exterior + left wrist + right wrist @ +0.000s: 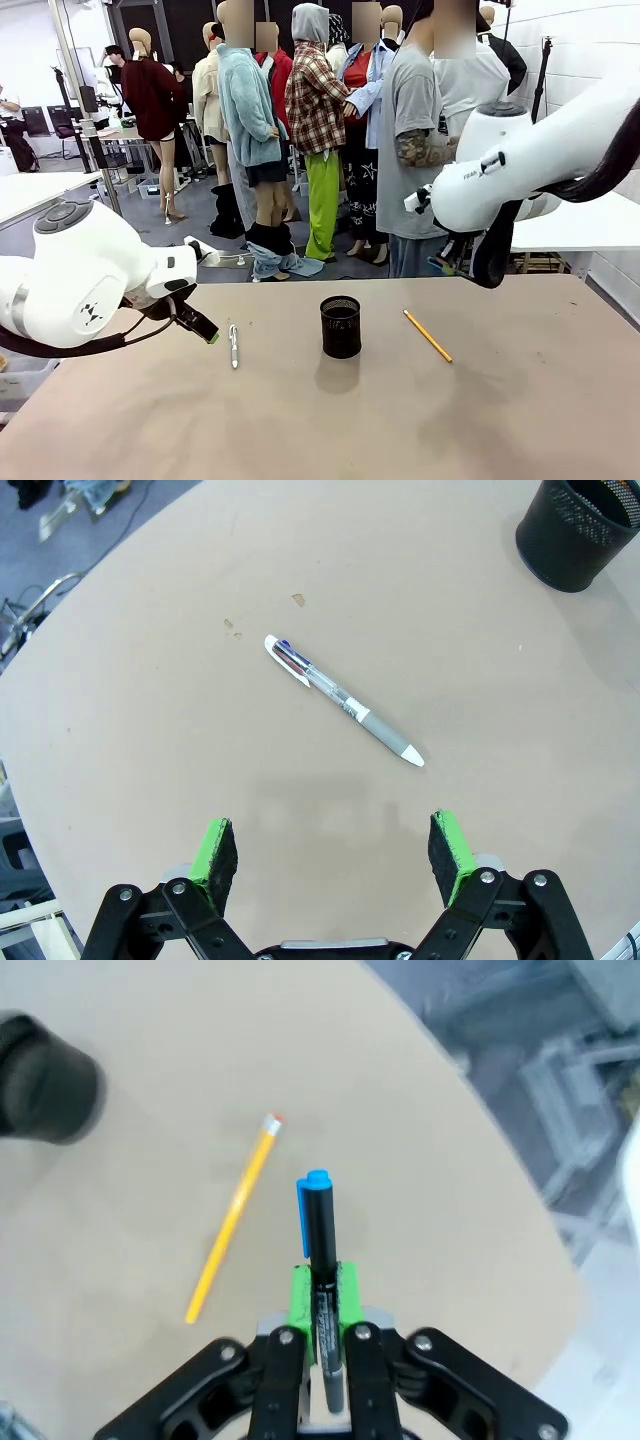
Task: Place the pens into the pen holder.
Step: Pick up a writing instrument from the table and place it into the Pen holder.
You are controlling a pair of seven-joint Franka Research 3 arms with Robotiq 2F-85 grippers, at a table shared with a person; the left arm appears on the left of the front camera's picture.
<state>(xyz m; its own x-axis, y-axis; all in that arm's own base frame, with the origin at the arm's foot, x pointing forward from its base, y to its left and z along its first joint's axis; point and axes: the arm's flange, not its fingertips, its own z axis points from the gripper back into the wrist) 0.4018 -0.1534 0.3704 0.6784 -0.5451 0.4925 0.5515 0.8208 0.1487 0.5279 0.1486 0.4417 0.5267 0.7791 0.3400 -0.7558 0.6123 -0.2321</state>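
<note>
The left tool [332, 832] is seen at the bottom edge of the left wrist view, with its green pads [215, 848] spread wide apart and nothing between them. It is held above the table [500, 420]. Beyond it, the silver-white pen [343, 700] lies flat and diagonal on the table, well apart from the pen holder [580, 535], which stands upright at the upper right corner. Coloured inner parts are visible through the pen's clear barrel at the clip end. No lettering can be read on it.

In the right wrist view, the right tool [322, 1278] is closed on the blue-and-black pen [319, 1222]. The blue cap points away from the wrist. Pale print runs along the black barrel, but it is too blurred to be read. The orange-yellow pencil [232, 1217] lies on the table below.

The front view supplies the overall layout. The pen holder stands near the table's middle, the silver-white pen lies to its left, and the pencil to its right, neither touching it. Short dark lettering is carried on the right arm [520, 160], too small to be read with certainty.
</note>
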